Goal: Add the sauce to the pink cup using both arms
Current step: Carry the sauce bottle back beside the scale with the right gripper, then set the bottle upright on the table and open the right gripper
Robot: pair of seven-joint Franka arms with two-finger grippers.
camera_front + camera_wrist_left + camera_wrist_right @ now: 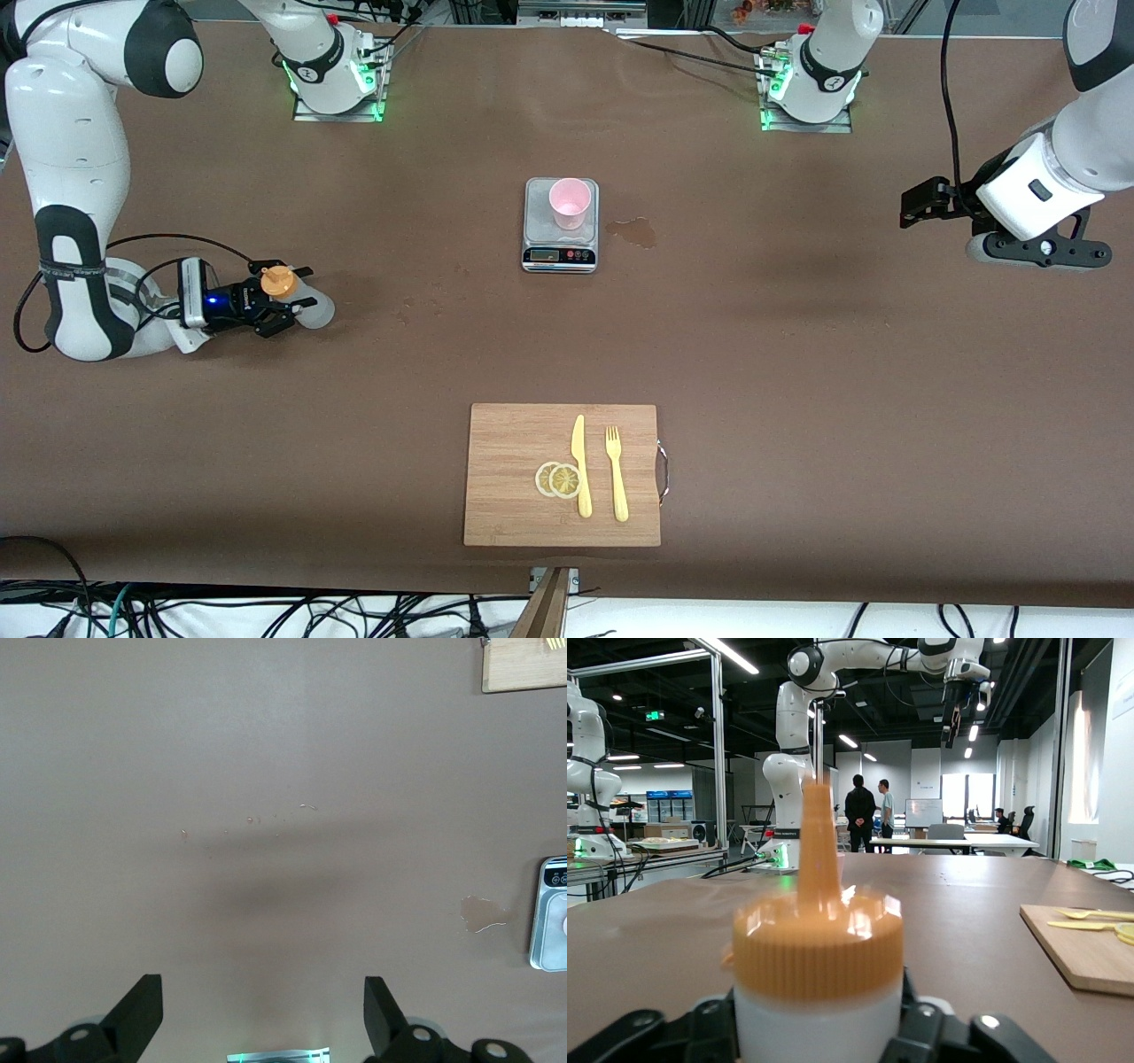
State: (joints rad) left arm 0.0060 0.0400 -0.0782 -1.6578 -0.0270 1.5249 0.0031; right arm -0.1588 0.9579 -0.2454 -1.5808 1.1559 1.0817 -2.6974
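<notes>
The sauce bottle (297, 297) stands upright on the table (797, 354) toward the right arm's end, well apart from the pink cup (570, 203), which sits on a small digital scale (561, 252) near the middle of the table, farther from the front camera than the cutting board (514, 496). The right gripper (282, 312) is low at the table with its fingers on either side of the bottle's body just under the orange cap (818, 943); whether they press it or stand a little slack I cannot tell from these views, so the hold should not be trusted. The left gripper (263, 1010) hangs with its fingers spread wide and empty over bare table toward the left arm's end, waiting. The step in hand looks like securing or releasing the bottle; if it is to be carried, the fingers should close squarely on the body below the cap (it is soft, so gently, or sauce will spurt early), lift straight up, and keep the nozzle upright until it is over the cup. A brownish stain (634, 231) lies beside the scale, a hint that tipping too soon is costly
</notes>
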